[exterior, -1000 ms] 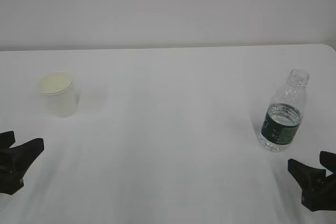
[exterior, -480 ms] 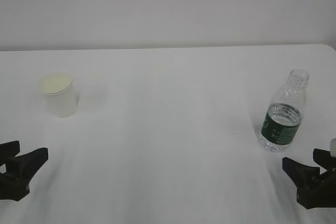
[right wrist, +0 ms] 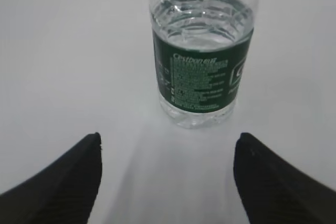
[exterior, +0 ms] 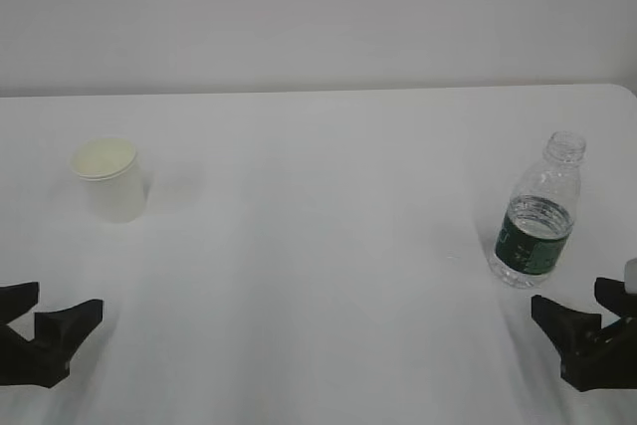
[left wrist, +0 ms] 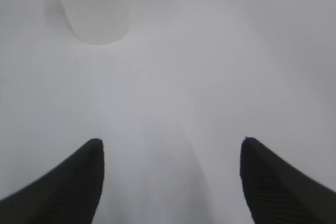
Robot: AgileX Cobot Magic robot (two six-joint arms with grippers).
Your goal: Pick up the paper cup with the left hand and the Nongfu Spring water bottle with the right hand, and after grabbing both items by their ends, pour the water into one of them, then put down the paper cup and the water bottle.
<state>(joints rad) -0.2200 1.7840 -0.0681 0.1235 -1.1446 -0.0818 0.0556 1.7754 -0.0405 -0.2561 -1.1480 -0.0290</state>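
Presently: paper cup [exterior: 106, 178], light, crushable, take mid-wall gently; C'estbon water bottle [right wrist: 202, 51], part-filled, slick, capless, grip labelled body. Left hand [left wrist: 168, 182], right hand [right wrist: 165, 179]: both splayed wide, empty.

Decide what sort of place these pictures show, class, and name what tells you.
Probably a lab or test bench for robot handling, not a home: a bare white table against a blank wall, with only a cup, a bottle and two black grippers.
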